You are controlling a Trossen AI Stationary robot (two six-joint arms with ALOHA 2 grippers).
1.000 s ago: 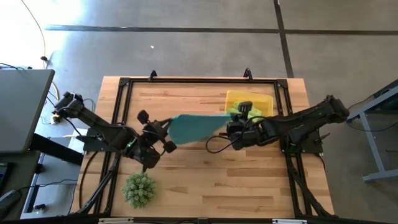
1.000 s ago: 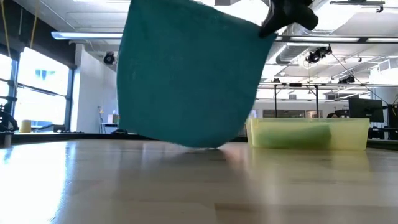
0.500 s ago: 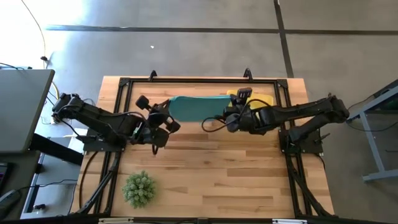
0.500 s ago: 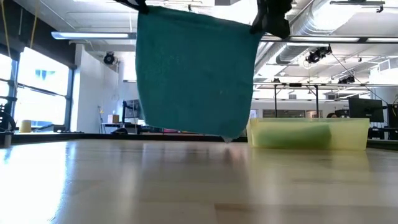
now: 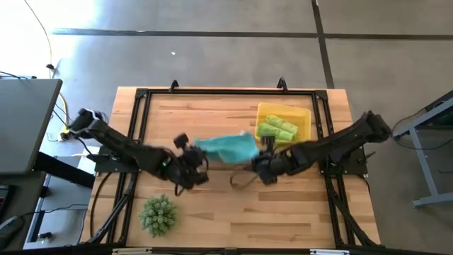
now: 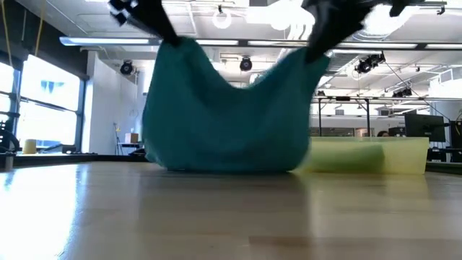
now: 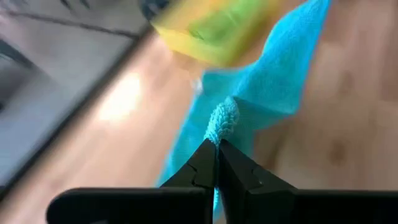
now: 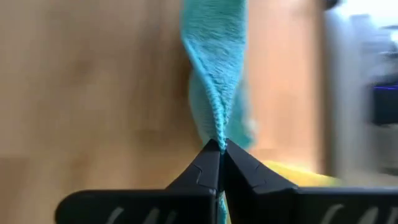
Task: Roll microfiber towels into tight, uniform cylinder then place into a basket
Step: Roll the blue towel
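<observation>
The left gripper (image 5: 195,161) and right gripper (image 5: 259,160) each pinch a corner of the teal towel (image 5: 226,148), which sags between them, long axis left-right, bottom edge on the table (image 5: 233,205) left of the basket (image 5: 301,114).

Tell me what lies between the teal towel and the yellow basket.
Nothing visible. The teal towel, pinched by left gripper and right gripper, sags onto bare wood right beside the basket, which already holds green rolled towels.
</observation>
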